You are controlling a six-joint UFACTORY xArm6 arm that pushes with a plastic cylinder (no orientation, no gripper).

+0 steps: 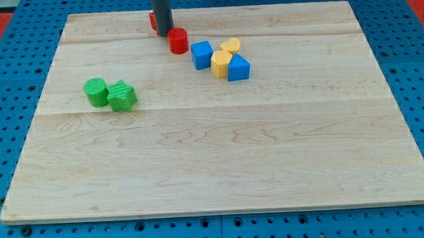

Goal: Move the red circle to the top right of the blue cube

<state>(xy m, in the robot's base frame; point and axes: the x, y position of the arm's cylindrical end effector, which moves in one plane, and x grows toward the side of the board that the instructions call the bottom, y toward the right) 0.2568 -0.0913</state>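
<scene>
The red circle is a short red cylinder near the board's top middle. The blue cube lies just to its lower right, a small gap apart. My tip is the lower end of a dark rod at the view's top; it stands right at the red circle's upper left edge, touching or nearly so. A second red block is partly hidden behind the rod.
A yellow block, a second yellow block and a blue triangular block cluster right of the blue cube. A green cylinder and a green block sit at the left of the wooden board.
</scene>
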